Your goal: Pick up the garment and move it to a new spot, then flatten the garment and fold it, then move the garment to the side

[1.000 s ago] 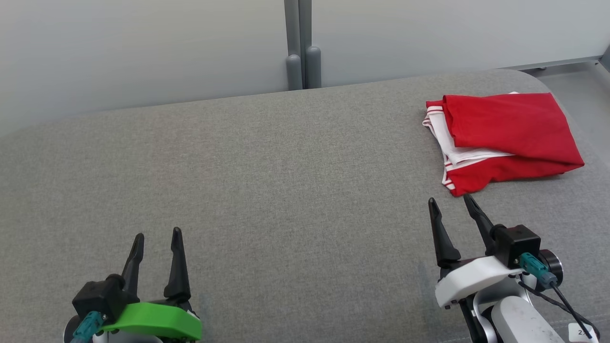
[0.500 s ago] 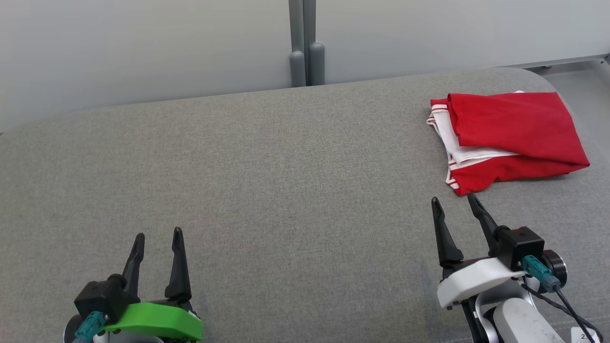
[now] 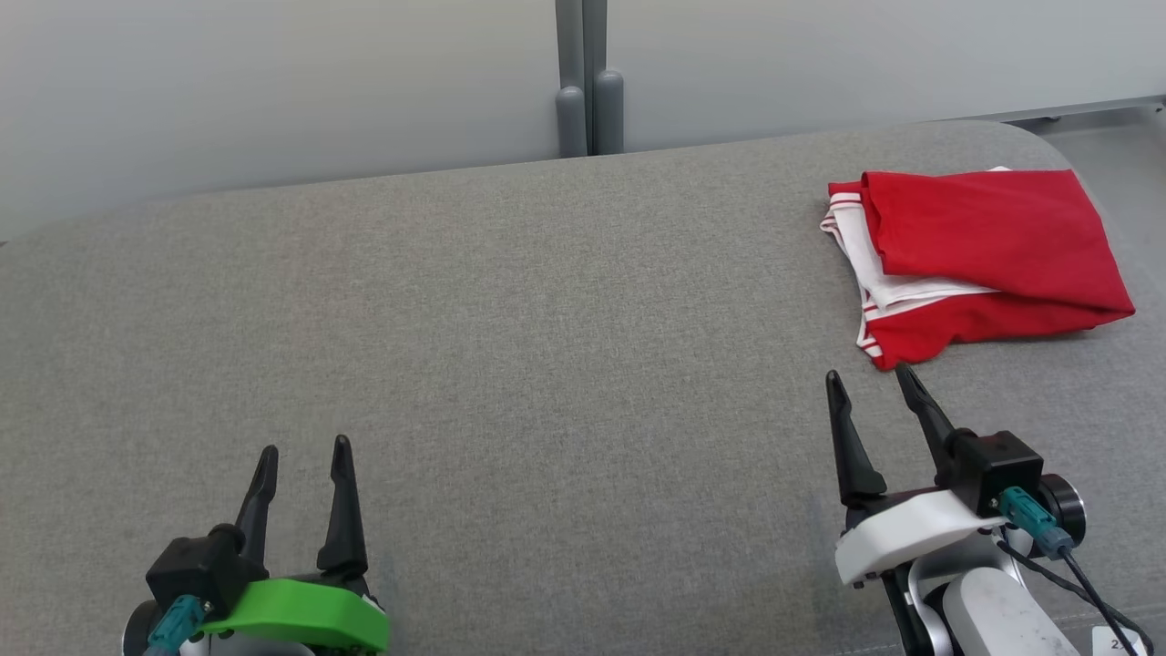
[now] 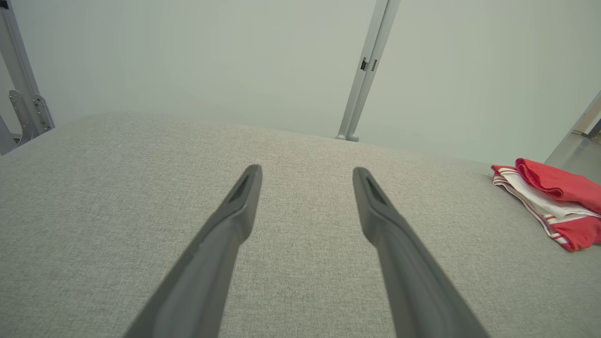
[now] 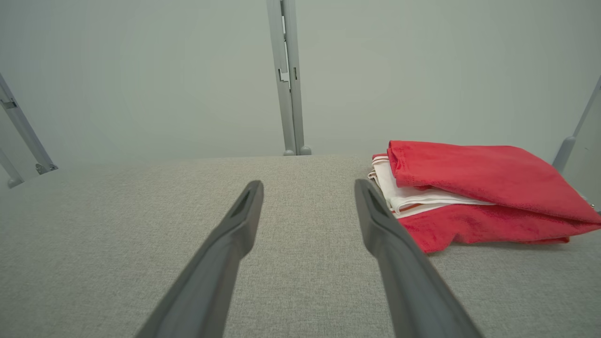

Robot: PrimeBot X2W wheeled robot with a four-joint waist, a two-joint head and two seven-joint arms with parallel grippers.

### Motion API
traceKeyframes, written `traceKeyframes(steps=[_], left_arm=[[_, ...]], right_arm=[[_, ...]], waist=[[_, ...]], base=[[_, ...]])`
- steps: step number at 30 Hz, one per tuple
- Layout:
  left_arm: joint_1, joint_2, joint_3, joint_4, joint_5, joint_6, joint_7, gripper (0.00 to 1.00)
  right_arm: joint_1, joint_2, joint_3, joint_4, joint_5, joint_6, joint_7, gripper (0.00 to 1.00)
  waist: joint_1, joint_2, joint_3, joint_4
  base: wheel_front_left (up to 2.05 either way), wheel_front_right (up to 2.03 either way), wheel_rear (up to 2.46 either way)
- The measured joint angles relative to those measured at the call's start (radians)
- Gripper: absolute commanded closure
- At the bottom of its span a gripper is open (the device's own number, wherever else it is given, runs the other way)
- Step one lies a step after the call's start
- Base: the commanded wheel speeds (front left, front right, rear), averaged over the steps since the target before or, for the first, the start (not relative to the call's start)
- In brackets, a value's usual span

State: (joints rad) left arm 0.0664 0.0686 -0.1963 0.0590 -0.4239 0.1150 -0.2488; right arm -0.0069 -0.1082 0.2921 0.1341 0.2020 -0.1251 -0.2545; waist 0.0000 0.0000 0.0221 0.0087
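I see the red-and-white garment (image 3: 993, 237) folded at the far right of the grey fabric desk (image 3: 547, 346). My right pincer (image 3: 865, 372) is just beside its near corner, fingers apart, empty. My left pincer (image 3: 303, 446) is near left, also apart and empty.

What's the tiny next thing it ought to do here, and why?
Probably close both empty grippers and draw them back, leaving the red garment alone: it's already folded and set aside. The right gripper's jaws stand open and empty, tips close by the cloth, while the left gripper sits far off across the grey fabric surface.
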Motion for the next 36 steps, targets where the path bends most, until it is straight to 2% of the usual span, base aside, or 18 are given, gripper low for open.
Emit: traceKeyframes(steps=[1, 7, 16, 21, 36], left_arm=[[0.0, 0.0, 0.0, 0.0, 0.002, 0.0, 0.0, 1.0], [0.003, -0.008, -0.006, 0.06, 0.0, 0.0, 0.002, 1.0], [0.021, -0.013, -0.005, 0.055, -0.07, -0.009, 0.011, 1.0], [0.021, -0.014, 0.004, 0.051, -0.161, -0.011, 0.03, 1.0], [0.019, -0.014, 0.041, 0.047, -0.336, -0.027, 0.077, 1.0]], right_arm=[[0.0, 0.0, -0.001, -0.001, -0.001, 0.0, 0.0, 1.0], [0.036, 0.016, 0.008, 0.05, 0.0, 0.002, 0.001, 1.0], [0.061, 0.016, 0.009, 0.029, 0.067, 0.014, 0.001, 1.0], [0.063, 0.018, 0.0, 0.007, 0.167, 0.028, 0.004, 1.0], [0.06, 0.021, -0.07, -0.004, 0.41, 0.028, 0.054, 1.0]], waist=[[0.0, 0.0, 0.001, 0.0], [0.0, 0.0, 0.003, 0.001], [0.0001, 0.0, 0.001, 0.0], [0.0, 0.0, 0.001, -0.001], [0.0, 0.0, -0.002, -0.002]], base=[[0.0, 0.0, 0.0], [0.0, 0.0, 0.0], [0.0, 0.0, 0.0], [0.0, 0.0, 0.0], [0.0, 0.0, 0.0]])
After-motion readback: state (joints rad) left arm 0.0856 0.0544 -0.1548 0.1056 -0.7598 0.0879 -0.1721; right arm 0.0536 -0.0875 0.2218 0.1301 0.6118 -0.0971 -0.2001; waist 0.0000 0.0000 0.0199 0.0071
